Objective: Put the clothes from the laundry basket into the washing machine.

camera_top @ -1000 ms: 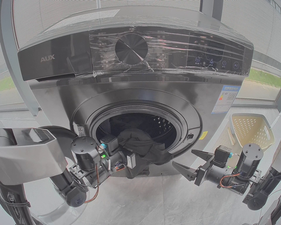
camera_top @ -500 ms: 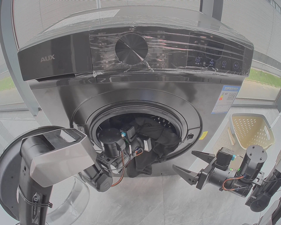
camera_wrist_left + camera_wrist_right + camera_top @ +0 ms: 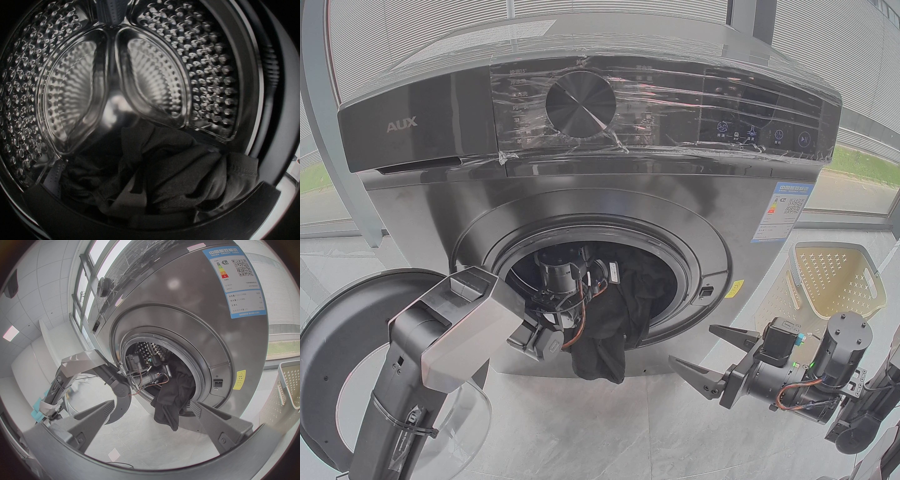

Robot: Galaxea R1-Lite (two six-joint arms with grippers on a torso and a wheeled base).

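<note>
Clothes (image 3: 612, 319): a dark piece of cloth lay half in the washing machine (image 3: 487, 206). Part of it was in the round hole. The rest hung over the rim and down the front, almost to the floor (image 3: 650, 431).
Inside: in the left wrist view, the dark cloth was bunched at the bottom of the shiny drum (image 3: 156, 78), which had bumps all over it.
Left end effector (image 3: 612, 272): it was in the round hole, up against the cloth. The cloth hid its tip, so I could not tell if it was spread or pinching.
Left arm (image 3: 456, 325): it went from the low left up to the hole.
Door (image 3: 337, 337): it stood wide open, to the left of the hole.
Right end effector (image 3: 690, 344): its two fingers were spread wide apart, with nothing between them. It hung over the floor, in front of the low right part of the machine, apart from the cloth.
Laundry basket (image 3: 837, 275): a pale basket with small holes sat on the floor, just to the right of the machine and behind the right arm.
Knob (image 3: 580, 104): a big round knob sat at the top of the machine, under clear wrap.
</note>
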